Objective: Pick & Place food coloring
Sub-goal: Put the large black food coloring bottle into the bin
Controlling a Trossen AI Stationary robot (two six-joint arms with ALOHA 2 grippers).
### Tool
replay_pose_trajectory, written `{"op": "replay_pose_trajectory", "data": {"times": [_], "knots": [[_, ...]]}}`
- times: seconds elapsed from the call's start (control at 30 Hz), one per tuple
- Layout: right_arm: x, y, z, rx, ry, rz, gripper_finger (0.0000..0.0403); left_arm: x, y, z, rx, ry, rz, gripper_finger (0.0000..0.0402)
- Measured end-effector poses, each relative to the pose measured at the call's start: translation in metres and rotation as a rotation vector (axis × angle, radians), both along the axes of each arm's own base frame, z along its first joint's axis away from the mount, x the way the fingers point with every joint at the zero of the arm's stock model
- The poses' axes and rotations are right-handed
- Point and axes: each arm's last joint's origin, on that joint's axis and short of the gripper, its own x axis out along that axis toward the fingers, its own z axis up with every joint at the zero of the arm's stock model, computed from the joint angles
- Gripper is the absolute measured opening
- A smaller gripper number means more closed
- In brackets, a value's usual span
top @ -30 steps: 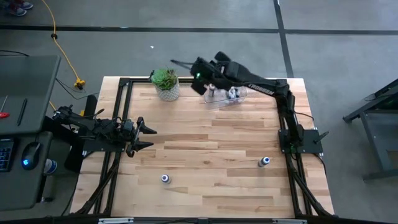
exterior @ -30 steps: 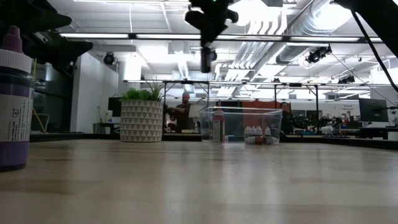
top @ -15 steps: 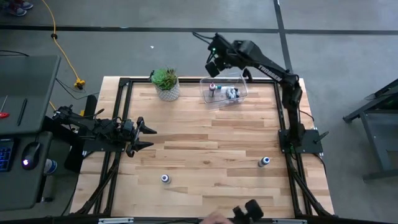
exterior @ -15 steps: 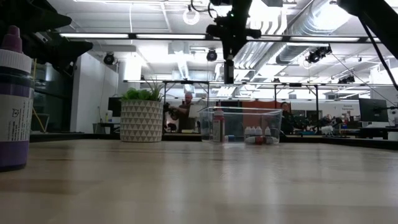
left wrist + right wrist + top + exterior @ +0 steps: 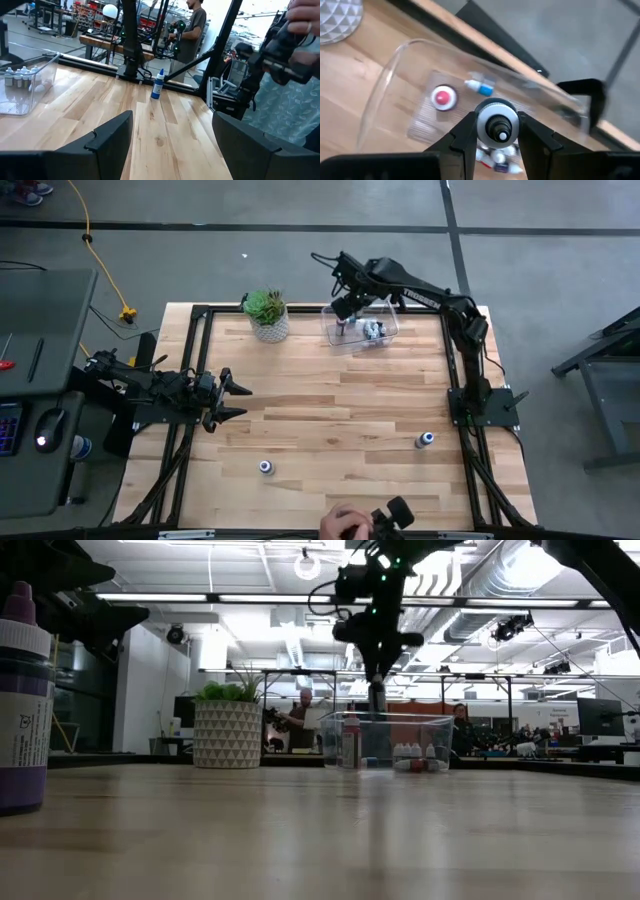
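Clear plastic is forming the bin (image 5: 361,330), and the right gripper (image 5: 344,307) is hanging just above its open top, clenching one food coloring bottle (image 5: 496,121) between its fingers. My reading is that the drop into the bin is the step in hand. To do it well, the arm should be lowering until the bottle is sitting inside the walls and letting go over the bare patch of floor, not over the red-topped bottle (image 5: 443,97) or the cluster of tiny pale bottles (image 5: 373,329) lying in the bin. A release from too high is risking a bounce off the rim.

Two more bottles are standing on the table well away from the bin, one (image 5: 425,440) on the right arm's side and one (image 5: 266,468) further towards the left arm. The left gripper (image 5: 235,398) is waiting far from the bin with its fingers spread, empty.

The right wrist view is showing the grip and the bin floor; the overhead view is showing the bin from farther away. The low view is showing the gap between the gripper and the rim, while the left wrist and overhead views are catching a person's hand (image 5: 305,20) on a dark device
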Motion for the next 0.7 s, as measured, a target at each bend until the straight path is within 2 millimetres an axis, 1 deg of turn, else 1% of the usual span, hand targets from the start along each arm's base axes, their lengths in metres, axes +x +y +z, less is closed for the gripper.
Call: {"op": "replay_pose_trajectory", "data": {"times": [0.17,0.27,0.37,0.53,0.6,0.7], "knots": [[0.003,-0.001,-0.023,0.025,-0.007,0.008,0.0108,0.000,0.000,0.000,0.000,0.000,0.000,0.0271],[0.003,-0.004,-0.031,0.016,-0.009,-0.006,0.0108,0.000,0.000,0.000,0.000,0.000,0.000,0.0271],[0.000,-0.005,-0.035,-0.019,-0.034,-0.041,0.0108,0.000,0.000,0.000,0.000,0.000,0.000,0.0271],[-0.016,-0.005,-0.043,-0.063,-0.128,-0.112,0.0108,0.000,0.000,0.000,0.000,0.000,0.000,0.0271],[-0.021,-0.002,-0.048,-0.071,-0.174,-0.123,0.0108,0.000,0.000,0.000,0.000,0.000,0.000,0.0271],[-0.030,0.002,-0.055,-0.069,-0.197,-0.153,0.0108,0.000,0.000,0.000,0.000,0.000,0.000,0.0271]]}}
